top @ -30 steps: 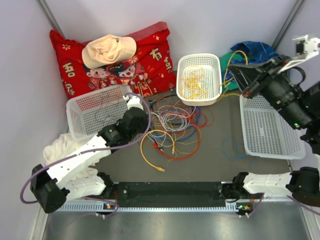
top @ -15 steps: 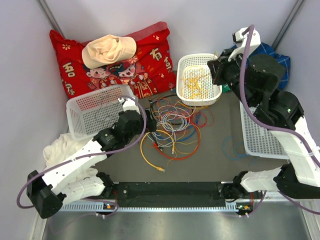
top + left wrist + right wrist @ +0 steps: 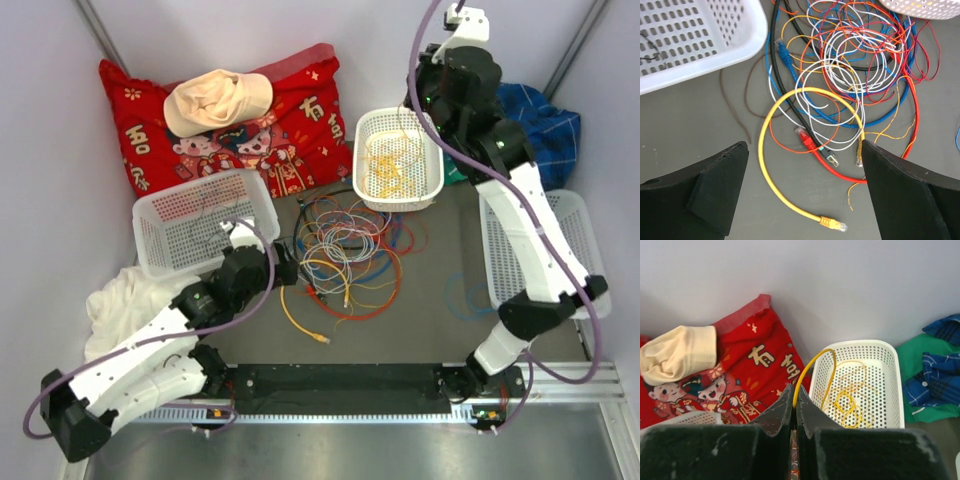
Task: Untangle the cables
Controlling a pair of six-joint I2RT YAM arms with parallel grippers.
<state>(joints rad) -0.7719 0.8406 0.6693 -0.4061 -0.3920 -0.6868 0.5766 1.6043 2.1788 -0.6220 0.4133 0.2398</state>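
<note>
Gold Chinese characters mark the red cushion [image 3: 290, 125]. The small white basket [image 3: 360, 160] holds loose yellow cable [image 3: 845, 402], one strand pinched between the closed fingers of the right gripper [image 3: 794, 396]. The left gripper [image 3: 802, 150] hangs with its fingers wide apart over the cables [image 3: 345, 245] tangled on the table [image 3: 435, 265].

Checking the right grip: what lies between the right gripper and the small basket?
A yellow cable, pinched in the shut right gripper, arcs down into the small basket; right wrist view.

The left gripper [image 3: 804, 145] gapes wide, arm low at lower left; the right gripper [image 3: 794, 392], high at upper right, is pinched apparently on a yellow cable [image 3: 816, 359].
</note>
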